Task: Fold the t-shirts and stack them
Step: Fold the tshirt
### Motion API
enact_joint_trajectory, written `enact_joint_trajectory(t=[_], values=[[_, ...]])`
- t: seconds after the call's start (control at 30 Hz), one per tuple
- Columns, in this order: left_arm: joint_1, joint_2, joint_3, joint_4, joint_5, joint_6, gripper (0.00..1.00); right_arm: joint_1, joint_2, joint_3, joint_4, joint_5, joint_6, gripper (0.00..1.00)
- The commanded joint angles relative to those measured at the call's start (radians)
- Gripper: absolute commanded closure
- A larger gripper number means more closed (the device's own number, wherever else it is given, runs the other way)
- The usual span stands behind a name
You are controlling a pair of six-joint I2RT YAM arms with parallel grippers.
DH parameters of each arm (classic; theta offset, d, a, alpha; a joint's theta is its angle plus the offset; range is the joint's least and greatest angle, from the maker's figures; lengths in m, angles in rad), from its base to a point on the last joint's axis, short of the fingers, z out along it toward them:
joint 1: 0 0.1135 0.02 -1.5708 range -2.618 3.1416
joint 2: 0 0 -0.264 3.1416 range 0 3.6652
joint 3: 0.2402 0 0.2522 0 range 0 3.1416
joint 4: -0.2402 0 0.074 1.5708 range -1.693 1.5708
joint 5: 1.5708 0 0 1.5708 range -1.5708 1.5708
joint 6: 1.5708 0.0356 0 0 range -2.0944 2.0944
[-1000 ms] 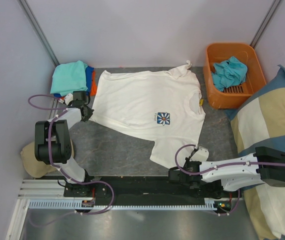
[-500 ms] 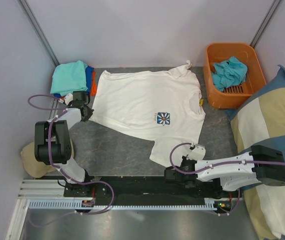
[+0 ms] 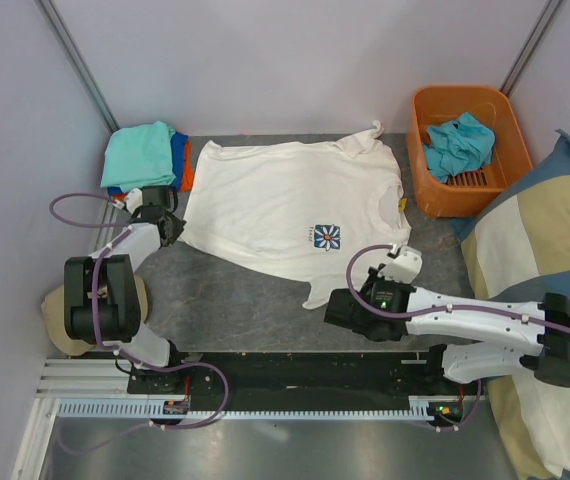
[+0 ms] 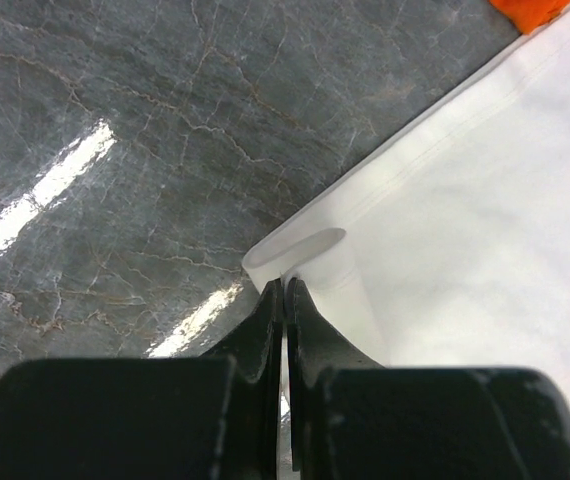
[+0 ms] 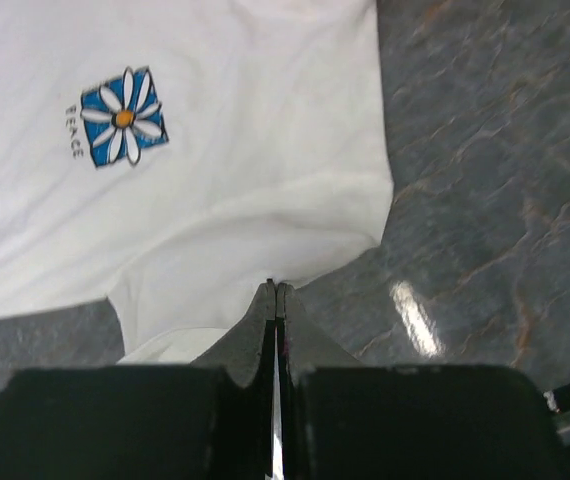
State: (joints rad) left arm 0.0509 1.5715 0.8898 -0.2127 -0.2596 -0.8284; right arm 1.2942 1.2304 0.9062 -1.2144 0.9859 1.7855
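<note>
I reckon everything from the white t-shirt [image 3: 285,200]. On its near side the grey table [image 3: 225,300] lies bare, with room to pass. At its far-left corner the stack of folded tees [image 3: 140,152] blocks me. Just beside its right sleeve stands the orange basket [image 3: 420,160], and beyond that the checked cushion [image 3: 535,240] walls me in. The tan cap [image 3: 53,318] sits well off its near-left corner.

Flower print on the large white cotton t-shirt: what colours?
Flower print: white petals, orange centre, blue square background; clearest in the right wrist view.
</note>
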Motion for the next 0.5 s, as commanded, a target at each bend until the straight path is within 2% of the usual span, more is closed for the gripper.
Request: enact_joint_trajectory(t=[0.0,0.17,0.47], values=[[0.006,-0.042,-0.034,0.015,0.009,-0.011,0.98,-0.088,-0.046,0.06,-0.016,0.174,-0.152,1.0],[0.004,-0.102,-0.118,0.016,0.049,-0.032,0.98,-0.188,-0.02,0.123,0.042,0.224,-0.323,1.0],[0.003,-0.273,-0.201,-0.022,0.033,-0.032,0.98,-0.403,0.001,0.137,0.392,0.174,-0.708,1.0]])
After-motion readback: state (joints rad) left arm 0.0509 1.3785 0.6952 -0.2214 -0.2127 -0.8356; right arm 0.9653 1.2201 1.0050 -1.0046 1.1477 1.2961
